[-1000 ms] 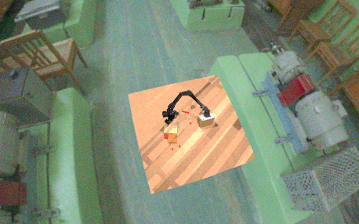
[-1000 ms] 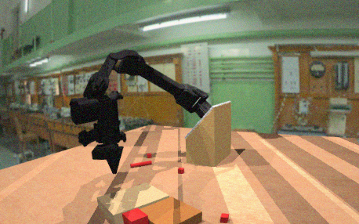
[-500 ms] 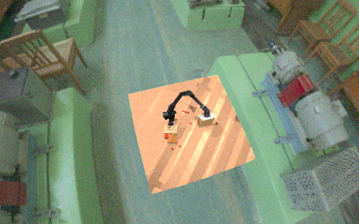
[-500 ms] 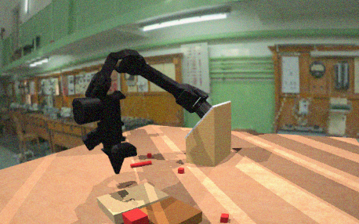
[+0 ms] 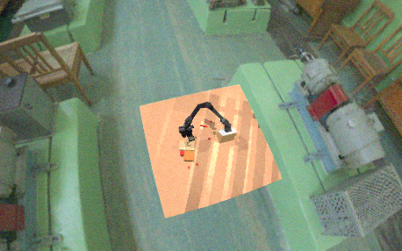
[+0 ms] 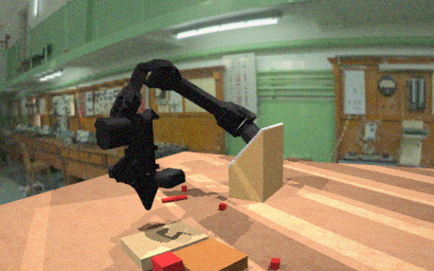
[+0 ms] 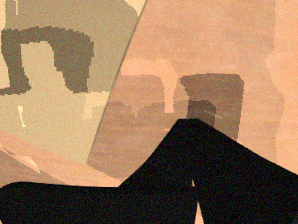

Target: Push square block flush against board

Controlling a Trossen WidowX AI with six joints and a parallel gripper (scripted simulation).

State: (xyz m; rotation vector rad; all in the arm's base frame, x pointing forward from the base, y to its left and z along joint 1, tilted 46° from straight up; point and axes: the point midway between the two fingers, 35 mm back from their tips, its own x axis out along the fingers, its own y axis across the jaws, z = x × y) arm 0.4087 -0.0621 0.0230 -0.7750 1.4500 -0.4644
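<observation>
The pale cream board (image 5: pixel 184 147) (image 6: pixel 152 244) (image 7: pixel 50 120) lies flat. The orange square block (image 5: pixel 189 156) (image 6: pixel 210 256) lies flat along one of its sides, with no gap visible between them in the top and exterior views. Their corners look nearly even at the block's right end in the top view. The block itself is not visible in the wrist view. My gripper (image 5: pixel 191 139) (image 6: pixel 148 207) (image 7: pixel 187 128) is shut and empty. Its tip points down and is raised above the table near the board, on the side away from the block. Its shadow falls across the board.
A red cube (image 5: pixel 182 153) (image 6: pixel 167 261) lies beside the block and board. Small red cubes (image 5: pixel 209 139) (image 6: pixel 222 207) (image 6: pixel 275 263) and a red stick (image 5: pixel 204 125) (image 6: pixel 174 198) lie on the table. The arm's base stands on a wedge-shaped box (image 5: pixel 226 137) (image 6: pixel 248 177).
</observation>
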